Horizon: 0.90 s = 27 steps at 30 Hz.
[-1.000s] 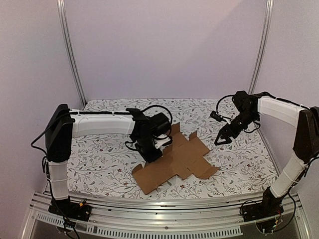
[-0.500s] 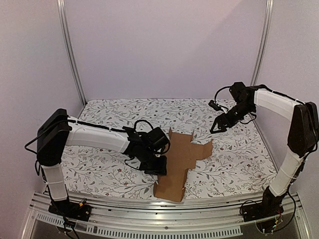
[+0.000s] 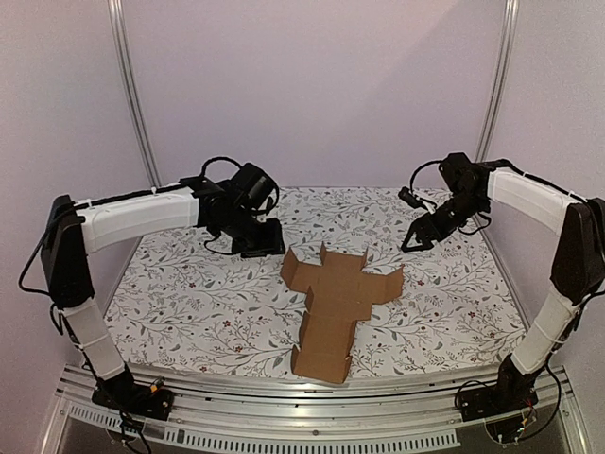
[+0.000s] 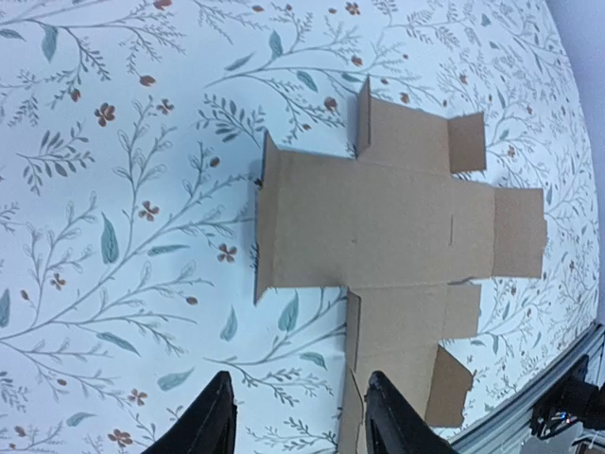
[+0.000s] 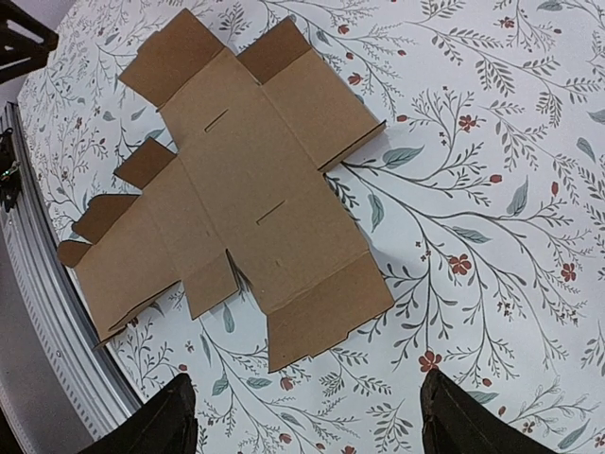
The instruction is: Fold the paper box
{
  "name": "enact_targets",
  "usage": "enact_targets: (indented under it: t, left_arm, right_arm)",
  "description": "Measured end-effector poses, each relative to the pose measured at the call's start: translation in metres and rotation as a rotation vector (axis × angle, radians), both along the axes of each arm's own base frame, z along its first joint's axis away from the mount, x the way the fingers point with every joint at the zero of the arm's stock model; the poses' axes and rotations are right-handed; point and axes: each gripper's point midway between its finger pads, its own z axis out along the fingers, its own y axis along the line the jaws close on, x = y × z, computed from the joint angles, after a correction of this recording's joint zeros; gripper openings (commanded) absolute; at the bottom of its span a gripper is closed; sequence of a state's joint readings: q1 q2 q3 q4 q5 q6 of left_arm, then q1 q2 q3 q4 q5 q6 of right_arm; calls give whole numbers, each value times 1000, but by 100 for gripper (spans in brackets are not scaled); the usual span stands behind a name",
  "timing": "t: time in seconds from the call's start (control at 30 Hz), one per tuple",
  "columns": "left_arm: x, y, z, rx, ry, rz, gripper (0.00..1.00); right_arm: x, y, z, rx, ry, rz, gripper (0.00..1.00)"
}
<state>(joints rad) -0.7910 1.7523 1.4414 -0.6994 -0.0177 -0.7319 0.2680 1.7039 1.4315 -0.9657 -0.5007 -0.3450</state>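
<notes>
Flowered cloth [image 3: 189, 303] is bearing the flat paper box [image 3: 336, 293]; left gripper [image 3: 265, 248] hovering at ten o'clock, right gripper [image 3: 416, 241] at two, jaws apart; I'd be pinching along a crease.

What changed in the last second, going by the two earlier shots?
The left claw was down on the paper box and swung it round so its long arm points at the near edge. It then opened, let go and lifted away to the far left. The right claw drew back slightly early on and has hung open since. The box stayed unfolded.
</notes>
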Motion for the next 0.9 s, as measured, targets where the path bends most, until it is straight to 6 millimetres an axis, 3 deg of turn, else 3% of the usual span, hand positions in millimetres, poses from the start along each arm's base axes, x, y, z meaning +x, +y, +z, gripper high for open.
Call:
enact_targets:
  t: [0.1,0.23,0.47,0.7,0.87,0.9]
  left_arm:
    - [30,7,-19,36,18,29,47]
    - [51,-7,-49,78,51,-3,41]
    - [66,-22,-79,120,85,-60,1]
    - [66,-24,-81,125,82,-92,0]
    - [62,-27,-82,123,74,-124,0]
    - [60,-26,-82,126,71,-132,0]
  right_arm:
    - [-1,-1,2,-2,-4,1,80]
    - [-3,-1,-1,-6,5,5,80]
    - [-10,1,-7,-14,22,22,80]
    - [-10,13,-1,-4,34,73,80]
    - [23,30,29,40,-17,103,80]
    - [30,33,23,39,-5,106,80]
